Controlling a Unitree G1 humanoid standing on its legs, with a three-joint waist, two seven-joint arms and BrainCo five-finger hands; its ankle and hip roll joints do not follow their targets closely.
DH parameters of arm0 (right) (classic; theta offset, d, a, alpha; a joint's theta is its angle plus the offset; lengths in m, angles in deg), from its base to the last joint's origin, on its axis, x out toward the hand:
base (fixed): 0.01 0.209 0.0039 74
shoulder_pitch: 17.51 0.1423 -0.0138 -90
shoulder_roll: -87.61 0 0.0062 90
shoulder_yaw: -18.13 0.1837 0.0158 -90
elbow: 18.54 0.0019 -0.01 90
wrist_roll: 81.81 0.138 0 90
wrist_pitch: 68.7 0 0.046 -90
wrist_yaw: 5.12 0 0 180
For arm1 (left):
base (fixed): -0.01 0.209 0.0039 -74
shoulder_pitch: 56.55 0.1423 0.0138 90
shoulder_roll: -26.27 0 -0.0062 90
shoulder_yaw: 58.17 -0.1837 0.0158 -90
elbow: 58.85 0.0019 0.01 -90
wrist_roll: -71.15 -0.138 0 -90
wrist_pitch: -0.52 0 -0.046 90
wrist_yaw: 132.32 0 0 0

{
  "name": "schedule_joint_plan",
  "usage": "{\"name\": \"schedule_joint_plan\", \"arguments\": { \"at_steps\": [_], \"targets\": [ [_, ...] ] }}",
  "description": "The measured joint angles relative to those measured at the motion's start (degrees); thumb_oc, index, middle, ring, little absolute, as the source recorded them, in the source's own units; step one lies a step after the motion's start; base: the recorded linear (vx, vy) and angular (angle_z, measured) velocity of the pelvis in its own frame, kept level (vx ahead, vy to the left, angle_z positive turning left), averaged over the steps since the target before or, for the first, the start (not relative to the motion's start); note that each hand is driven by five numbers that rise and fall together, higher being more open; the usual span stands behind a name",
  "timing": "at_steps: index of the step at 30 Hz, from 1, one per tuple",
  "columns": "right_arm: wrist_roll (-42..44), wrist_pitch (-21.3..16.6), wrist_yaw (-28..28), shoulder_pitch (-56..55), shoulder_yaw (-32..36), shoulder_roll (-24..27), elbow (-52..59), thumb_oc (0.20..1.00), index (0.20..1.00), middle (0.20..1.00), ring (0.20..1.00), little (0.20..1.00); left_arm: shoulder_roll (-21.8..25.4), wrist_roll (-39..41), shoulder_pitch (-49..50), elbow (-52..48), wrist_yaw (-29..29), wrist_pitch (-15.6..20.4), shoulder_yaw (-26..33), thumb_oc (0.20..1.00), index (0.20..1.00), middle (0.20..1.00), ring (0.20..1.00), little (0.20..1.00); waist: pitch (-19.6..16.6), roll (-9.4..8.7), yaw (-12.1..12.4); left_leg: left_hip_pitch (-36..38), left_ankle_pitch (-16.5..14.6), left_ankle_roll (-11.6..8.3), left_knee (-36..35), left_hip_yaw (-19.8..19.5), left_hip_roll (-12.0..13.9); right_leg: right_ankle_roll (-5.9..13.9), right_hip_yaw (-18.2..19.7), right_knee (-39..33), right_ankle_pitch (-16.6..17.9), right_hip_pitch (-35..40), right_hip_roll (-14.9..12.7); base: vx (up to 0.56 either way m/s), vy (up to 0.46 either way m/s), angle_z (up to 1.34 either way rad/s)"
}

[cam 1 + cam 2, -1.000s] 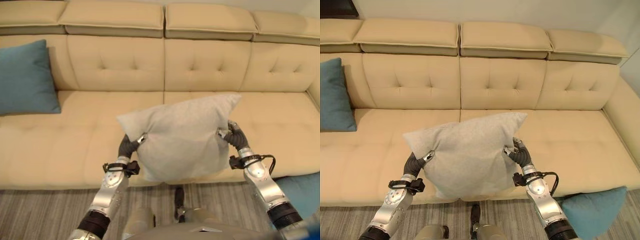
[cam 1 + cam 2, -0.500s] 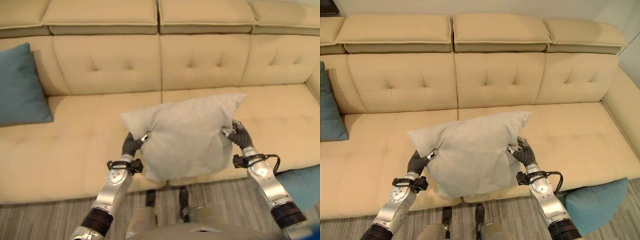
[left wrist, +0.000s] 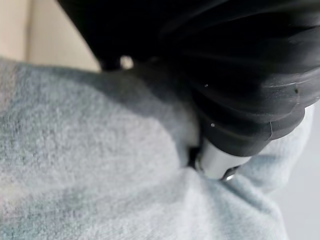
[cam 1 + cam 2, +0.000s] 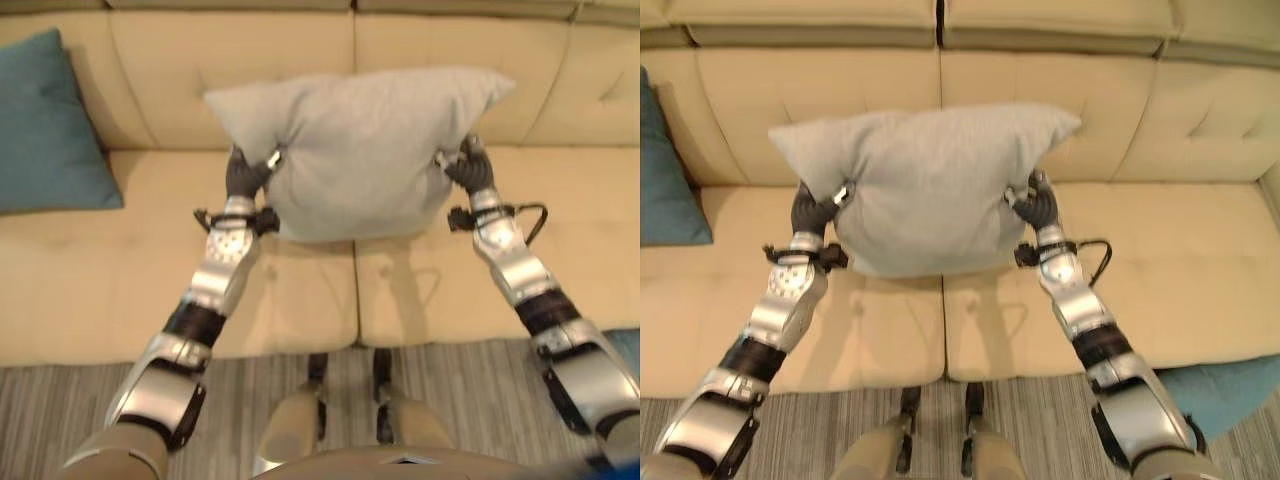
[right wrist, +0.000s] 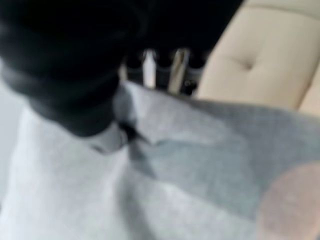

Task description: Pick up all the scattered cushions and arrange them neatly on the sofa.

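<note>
I hold a light grey cushion (image 4: 360, 150) up between both hands, over the beige sofa (image 4: 120, 280) and in front of its backrest. My left hand (image 4: 243, 176) pinches the cushion's left edge, and my right hand (image 4: 468, 170) pinches its right edge. In the left wrist view the grey cushion fabric (image 3: 90, 165) bunches under the thumb (image 3: 217, 162). The right wrist view has the cloth (image 5: 190, 165) creased under my fingers (image 5: 172, 70). A teal cushion (image 4: 50, 125) leans upright against the backrest at the sofa's left end. Another teal cushion (image 4: 1230, 385) lies on the floor at the right.
The sofa's seat (image 4: 1180, 280) stretches wide to the right of the grey cushion. A striped grey rug (image 4: 60, 400) covers the floor along the sofa's front edge.
Both arms have stretched forward and carried the grey cushion from over the seat's front edge to the backrest. The camera has tilted down and moved closer to the sofa.
</note>
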Motion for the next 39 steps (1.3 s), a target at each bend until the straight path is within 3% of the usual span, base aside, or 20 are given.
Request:
{"name": "schedule_joint_plan", "arguments": {
  "at_steps": [8, 22, 23, 24, 25, 26, 32, 39],
  "targets": [
    [0.03, 0.72, 3.55, 9.09, -5.4, 1.84, -4.34, 0.2, 0.2, 0.2, 0.2, 0.2, 4.48, 1.49, -9.84, 5.49, 2.71, 0.81, -3.43, 0.2, 0.2, 0.2, 0.2, 0.2, 2.53, -0.11, 0.05, -4.58, 1.46, -0.77, -1.78, -0.24, 1.16, -0.51, -0.07, -1.61, 1.59, -4.71, 1.22, 0.01, -0.002, -0.01],
    [2.18, 0.25, 3.76, 19.3, -14.3, 2.96, -12.67, 0.2, 0.2, 0.2, 0.2, 0.2, 4.22, 4.15, -17.61, 13.06, 3.69, 2.62, -4.93, 0.2, 0.2, 0.2, 0.2, 0.2, 2.51, -0.28, 0.46, -11.35, 2.02, -1.45, 0.85, -1.8, 1.4, -0.55, -0.34, -1.6, 1.62, -9.57, 1.54, 0.01, -0.039, 0.05],
    [2.15, 0.22, 3.78, 19.9, -14.77, 2.88, -13.52, 0.2, 0.2, 0.2, 0.2, 0.2, 4.18, 4.36, -17.7, 13.17, 3.68, 2.91, -4.96, 0.313, 0.313, 0.313, 0.313, 0.313, 2.5, -0.3, 0.43, -12.01, 2.02, -1.46, 1.55, -2.25, 1.39, -0.56, -0.38, -1.6, 1.62, -9.75, 1.58, 0.02, -0.051, 0.07],
    [2.12, 0.18, 3.76, 21.43, -16.67, 2.97, -15.49, 0.2, 0.2, 0.2, 0.2, 0.2, 3.93, 4.36, -18.53, 14.51, 3.5, 3.54, -5.18, 0.674, 0.674, 0.674, 0.674, 0.674, 2.46, -0.47, 0.44, -12.93, 1.99, -1.5, 2.53, -2.82, 1.3, -0.6, -0.37, -1.6, 1.72, -10.15, 1.56, 0.01, -0.049, 0.06],
    [2.11, 0.15, 3.67, 22.16, -17.07, 2.97, -16.33, 0.47, 0.47, 0.47, 0.47, 0.47, 3.59, 4.38, -19.16, 15.52, 3.49, 3.69, -5.18, 1.0, 1.0, 1.0, 1.0, 1.0, 2.41, -0.55, 0.54, -13.31, 1.99, -1.5, 2.65, -2.92, 1.32, -0.61, -0.38, -1.6, 1.72, -10.5, 1.59, 0.01, -0.038, 0.05],
    [2.1, -0.03, 3.62, 23.53, -17.43, 2.81, -18.13, 1.0, 1.0, 1.0, 1.0, 1.0, 3.36, 4.42, -20.68, 17.76, 3.49, 4.07, -5.64, 1.0, 1.0, 1.0, 1.0, 1.0, 2.4, -0.56, 0.6, -13.83, 2.0, -1.53, 2.63, -3.04, 1.45, -0.61, -0.39, -1.6, 1.72, -10.97, 1.72, 0.0, 0.0, 0.0],
    [2.32, -0.02, 1.25, 28.38, -19.28, 3.4, -25.03, 1.0, 1.0, 1.0, 1.0, 1.0, 4.02, 4.48, -30.36, 27.09, 1.45, 4.25, -10.47, 1.0, 1.0, 1.0, 1.0, 1.0, 2.4, -0.57, 0.76, -15.95, 2.23, -1.85, 2.09, -3.47, 1.83, -1.15, -0.45, -1.59, 2.12, -13.28, 2.12, 0.01, 0.002, 0.02],
    [5.5, -0.27, -0.11, 27.28, -16.25, 3.74, -23.77, 1.0, 1.0, 1.0, 1.0, 1.0, 9.13, 4.39, -30.68, 27.9, -1.85, 3.55, -11.32, 1.0, 1.0, 1.0, 1.0, 1.0, 2.48, -0.44, 0.65, -13.62, 3.73, -3.21, -1.1, -3.14, 1.99, -1.36, -0.34, -1.59, 2.33, -12.82, 2.1, 0.0, 0.017, -0.03]
  ]
}}
